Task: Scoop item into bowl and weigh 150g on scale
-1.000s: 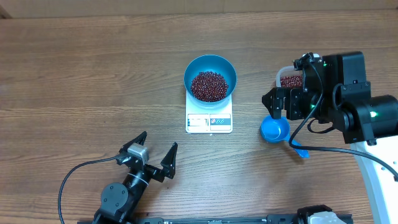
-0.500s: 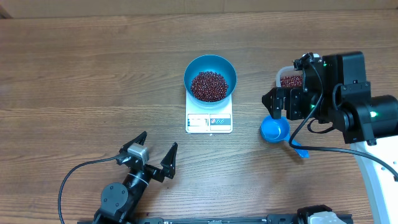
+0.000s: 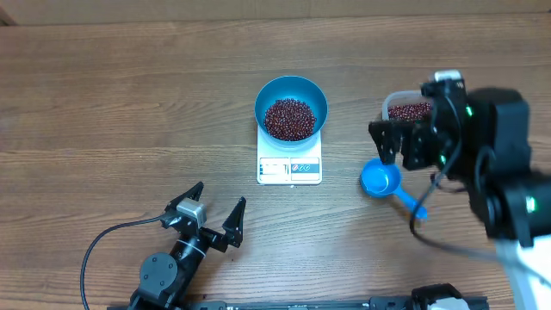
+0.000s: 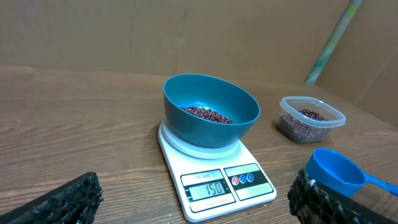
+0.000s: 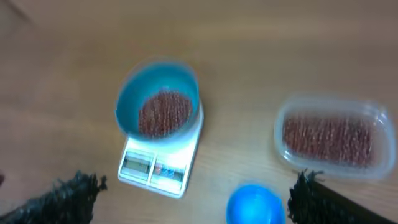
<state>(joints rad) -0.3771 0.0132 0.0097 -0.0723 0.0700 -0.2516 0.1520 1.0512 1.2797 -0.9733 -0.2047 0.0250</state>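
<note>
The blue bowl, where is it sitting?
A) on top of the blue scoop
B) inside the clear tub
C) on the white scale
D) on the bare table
C: the blue bowl of beans rests on top of the white scale.

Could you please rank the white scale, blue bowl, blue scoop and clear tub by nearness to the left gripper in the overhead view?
1. Flat white square scale, just ahead.
2. Round blue plastic bowl, on the scale.
3. Small blue handled scoop, right.
4. Clear plastic tub, far right.
</note>
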